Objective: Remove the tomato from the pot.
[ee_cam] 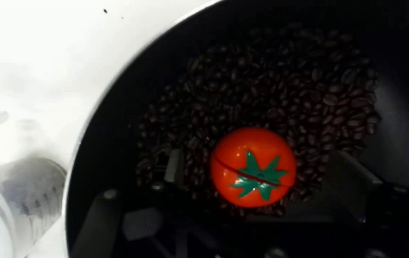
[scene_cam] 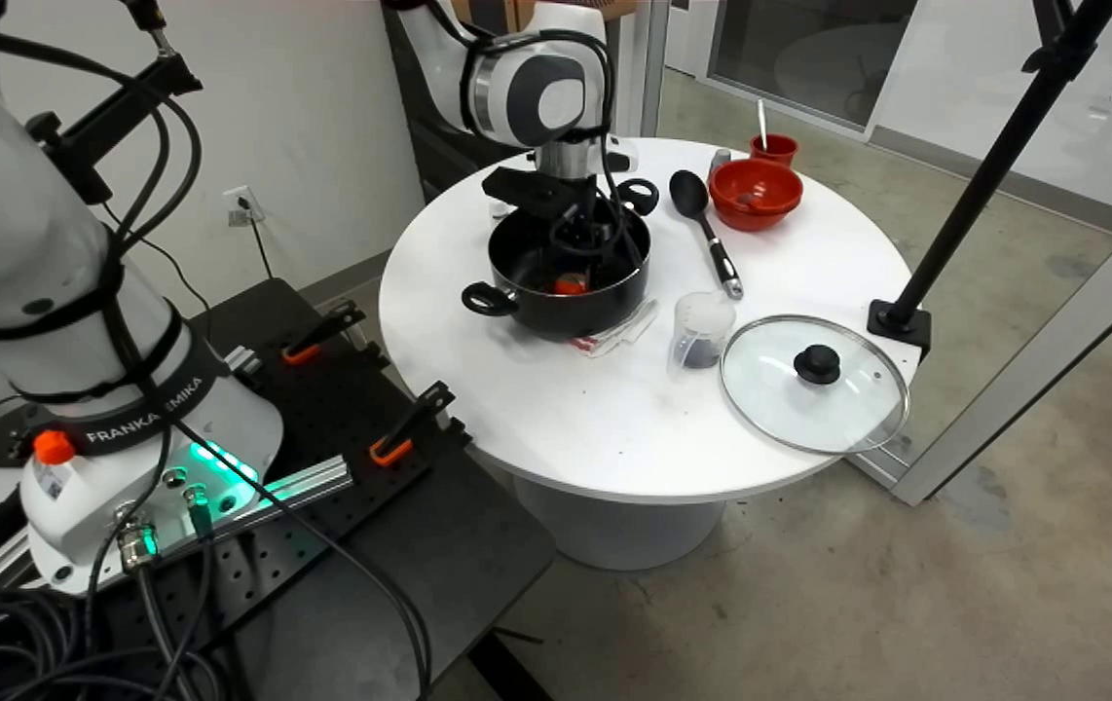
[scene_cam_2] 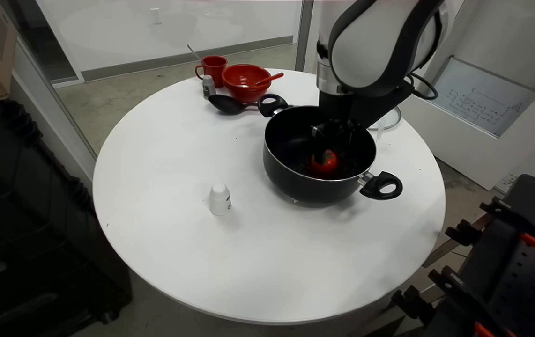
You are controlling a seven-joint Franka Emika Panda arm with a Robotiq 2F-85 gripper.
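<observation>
The tomato is a glossy red-orange ball with a green leaf mark and a dark seam. It rests on dark beans inside the black pot. In both exterior views the tomato shows low inside the pot. My gripper is open and reaches down into the pot. One finger is on each side of the tomato, with a gap at both sides. The right finger stands farther from it than the left. The finger ends are dim in the exterior views.
A clear measuring cup and a glass lid lie beside the pot. A black spoon, red bowls and a red mug stand farther off. A small white bottle stands on the table. Pot handles stick out.
</observation>
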